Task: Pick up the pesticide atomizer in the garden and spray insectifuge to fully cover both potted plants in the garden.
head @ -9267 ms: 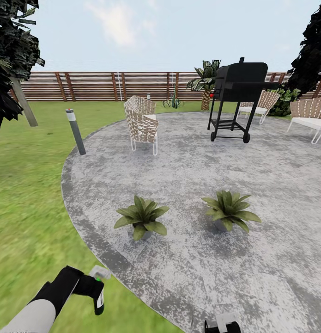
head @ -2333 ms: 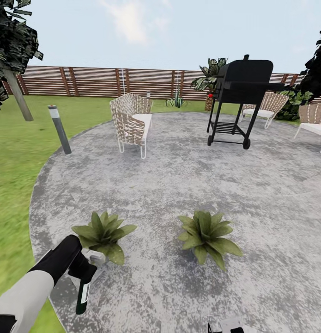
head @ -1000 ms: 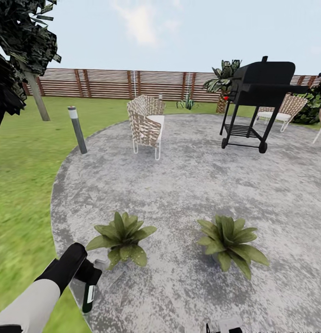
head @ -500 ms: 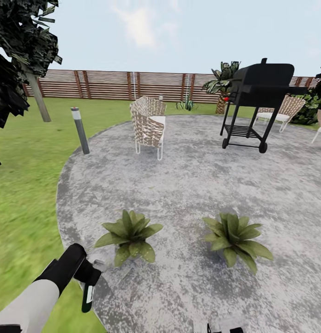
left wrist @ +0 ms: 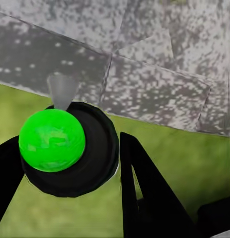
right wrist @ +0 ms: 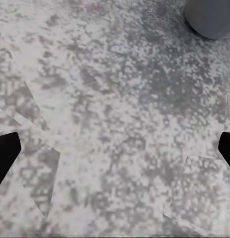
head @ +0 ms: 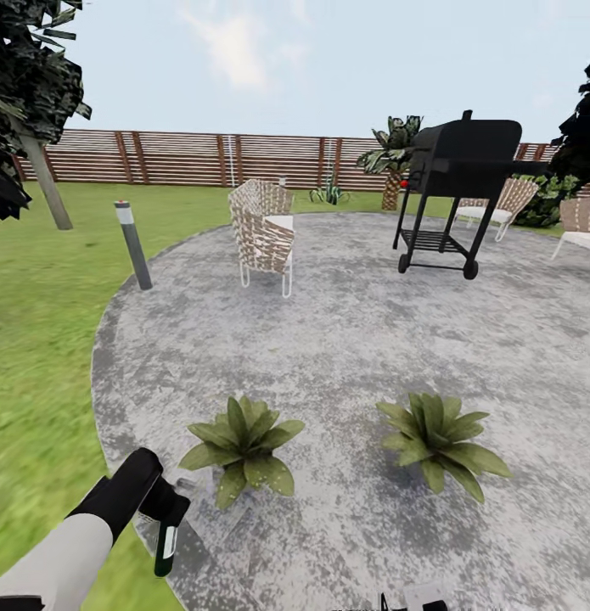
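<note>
Dark green pesticide atomizer [head: 165,543] clamped in left hand [head: 159,509], hanging bottle-down, nozzle toward near potted plant [head: 240,438] just ahead; likely aiming for spray. Second potted plant [head: 439,437] farther right. Right hand [right wrist: 115,148] spread, empty, over patio [head: 345,339].

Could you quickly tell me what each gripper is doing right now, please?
Left gripper: closed on the pesticide atomizer.
Right gripper: open, fingers wide apart, holding nothing.

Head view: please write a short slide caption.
Left pincer holds pesticide atomizer beside two potted plants on patio.
</note>
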